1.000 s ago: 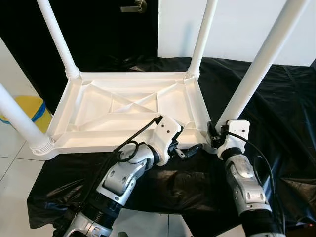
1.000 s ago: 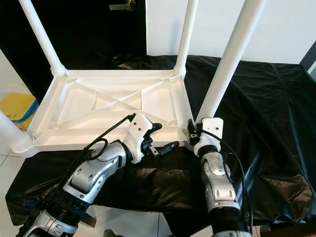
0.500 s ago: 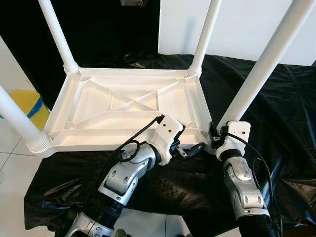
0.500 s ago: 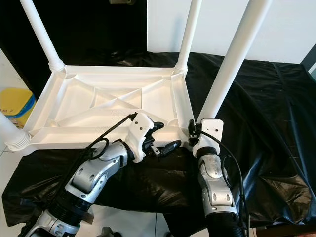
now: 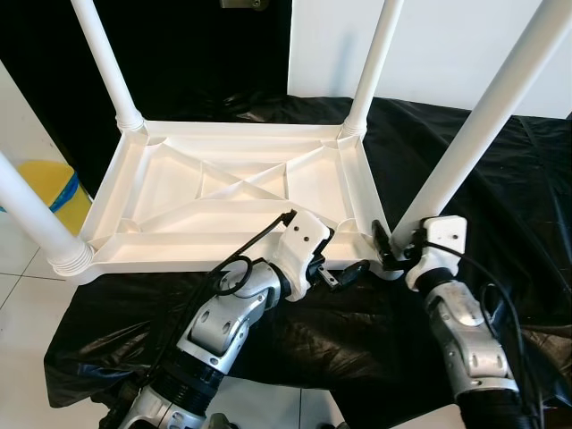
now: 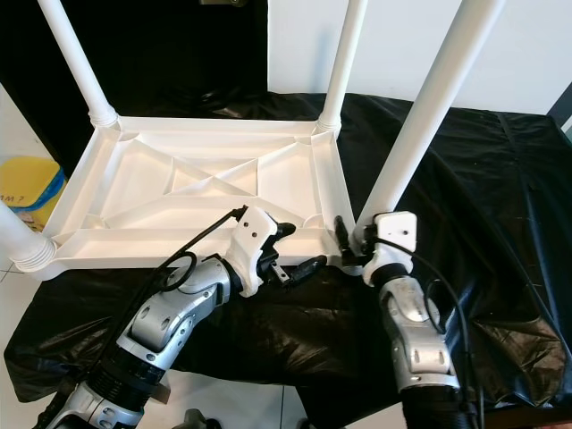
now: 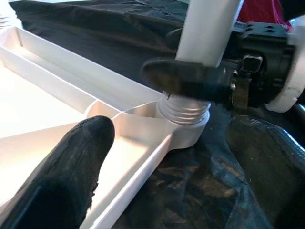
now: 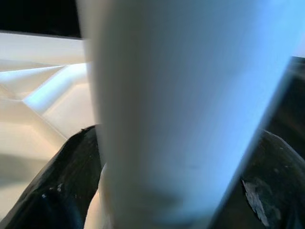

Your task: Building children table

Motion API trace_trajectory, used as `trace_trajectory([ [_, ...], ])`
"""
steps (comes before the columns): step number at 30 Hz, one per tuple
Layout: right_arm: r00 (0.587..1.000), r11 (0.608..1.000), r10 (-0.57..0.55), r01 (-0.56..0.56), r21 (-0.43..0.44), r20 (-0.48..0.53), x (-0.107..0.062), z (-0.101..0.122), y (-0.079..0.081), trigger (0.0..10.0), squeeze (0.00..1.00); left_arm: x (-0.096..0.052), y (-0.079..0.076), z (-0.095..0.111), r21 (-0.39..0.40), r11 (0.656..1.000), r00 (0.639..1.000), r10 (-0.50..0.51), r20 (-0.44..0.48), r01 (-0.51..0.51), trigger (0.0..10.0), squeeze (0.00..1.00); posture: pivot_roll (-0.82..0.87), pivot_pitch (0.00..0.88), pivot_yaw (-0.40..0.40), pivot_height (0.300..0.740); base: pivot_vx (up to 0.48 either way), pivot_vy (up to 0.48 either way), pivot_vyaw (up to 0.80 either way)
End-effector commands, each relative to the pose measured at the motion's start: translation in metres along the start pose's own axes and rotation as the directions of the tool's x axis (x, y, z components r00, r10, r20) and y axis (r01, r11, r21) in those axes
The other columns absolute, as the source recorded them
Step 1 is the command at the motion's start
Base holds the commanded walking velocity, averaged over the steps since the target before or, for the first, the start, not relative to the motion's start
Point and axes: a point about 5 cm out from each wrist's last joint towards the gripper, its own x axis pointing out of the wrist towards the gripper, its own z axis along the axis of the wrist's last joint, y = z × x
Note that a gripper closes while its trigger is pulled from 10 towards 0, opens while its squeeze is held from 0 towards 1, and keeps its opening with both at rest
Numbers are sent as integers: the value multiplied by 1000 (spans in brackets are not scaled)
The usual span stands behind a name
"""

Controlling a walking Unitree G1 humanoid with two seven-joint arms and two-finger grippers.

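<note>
Head views: tabletop (image 5: 232,201) upside down on black sheet (image 5: 500,206), four legs up. Right gripper (image 5: 393,248) clenched round base of near right leg (image 5: 474,125). Left gripper (image 5: 344,268) spread, beside same corner, grasping nothing.

Left wrist: threaded collar (image 7: 183,107) seated in corner socket; fingers (image 7: 71,162) straddle rim.

Right wrist: leg close, fingers (image 8: 52,191) either side.

Risk: crooked twist could cross-thread or tip tabletop.

Versus a second ago: right wrist swung outward, gripper opened.
</note>
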Motion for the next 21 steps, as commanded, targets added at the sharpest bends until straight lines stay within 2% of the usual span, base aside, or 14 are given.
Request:
trace_trajectory([
  [1, 999, 999, 39, -39, 9, -8, 0, -2, -6, 10000, 1000, 1, -4, -2, 9, 999, 999, -53, -4, 53, 10000, 0, -75, 81, -34, 740, 0, 0, 0],
  [6, 994, 994, 108, -108, 3, -22, 5, -2, -8, 10000, 1000, 1, -3, -2, 13, 998, 998, -63, -9, 63, 10000, 0, -80, 72, -19, 740, 0, 0, 0],
  [7, 985, 986, 166, -166, -6, -42, 8, -3, -7, 10000, 0, 1, -3, -1, 18, 997, 998, -69, -11, 69, 10000, 0, -78, 67, -14, 740, 0, 0, 0],
  [8, 985, 986, 166, -166, -6, -42, 8, -3, -7, 10000, 0, 1, -3, -1, 18, 997, 998, -69, -11, 69, 10000, 0, -78, 67, -14, 740, 0, 0, 0],
  [10, 959, 962, 267, -270, -25, -94, 11, -11, -3, 10000, 0, 2, -2, 0, 25, 997, 997, -77, -13, 77, 10000, 0, -75, 61, -9, 740, 0, 0, 0],
  [13, 950, 955, 292, -297, -24, -110, 11, -14, -2, 10000, 0, 2, -2, 1, 26, 997, 997, -79, -13, 79, 10000, 0, -74, 61, -9, 740, 0, 0, 0],
  [14, 944, 949, 308, -313, -30, -118, 11, -16, -1, 6549, 0, 2, -2, 1, 27, 996, 997, -79, -13, 80, 10000, 0, -71, 62, -11, 740, 0, 0, 0],
  [15, 941, 946, 316, -321, -29, -126, 11, -19, 0, 0, 0, 2, -2, 1, 26, 997, 997, -78, -13, 79, 10000, 0, -66, 63, -14, 740, 0, 0, 0],
  [21, 936, 943, 325, -332, -32, -135, 11, -23, -1, 0, 0, 2, -1, 1, 23, 997, 997, -70, -11, 70, 10000, 0, -63, 65, -17, 740, 0, 0, 0],
])
